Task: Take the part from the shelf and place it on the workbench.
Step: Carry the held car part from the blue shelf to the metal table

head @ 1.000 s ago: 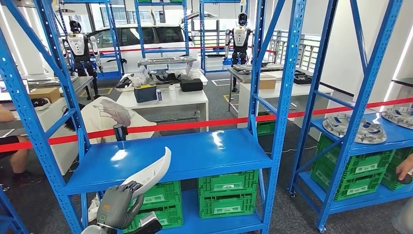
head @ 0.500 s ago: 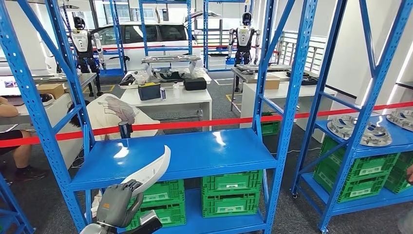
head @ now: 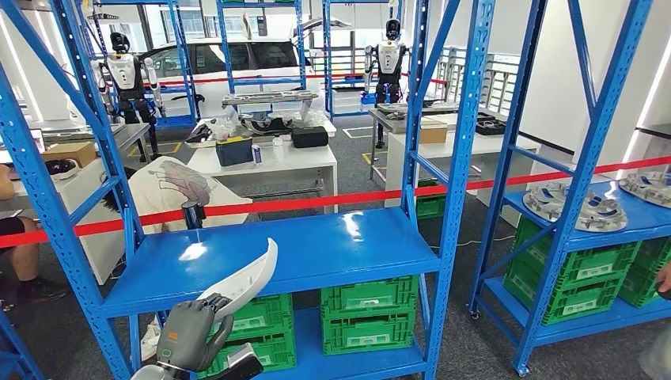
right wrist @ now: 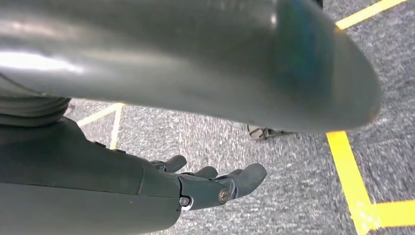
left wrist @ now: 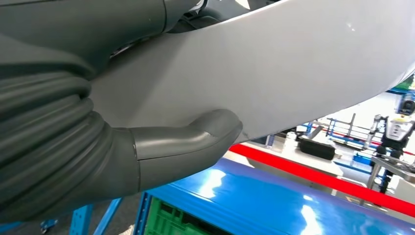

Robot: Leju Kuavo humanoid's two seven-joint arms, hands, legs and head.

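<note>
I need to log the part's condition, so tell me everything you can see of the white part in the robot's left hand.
The white part is a long, curved, blade-like panel tapering to a rounded tip, smooth and glossy like painted plastic, with no visible damage. The left hand grips its lower end, thumb pressed against its face. It slants up and to the right, in front of the blue shelf, resting on nothing else.

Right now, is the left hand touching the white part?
Touching. In the left wrist view the thumb presses against the white part; the head view shows the left hand gripping its lower end.
</note>
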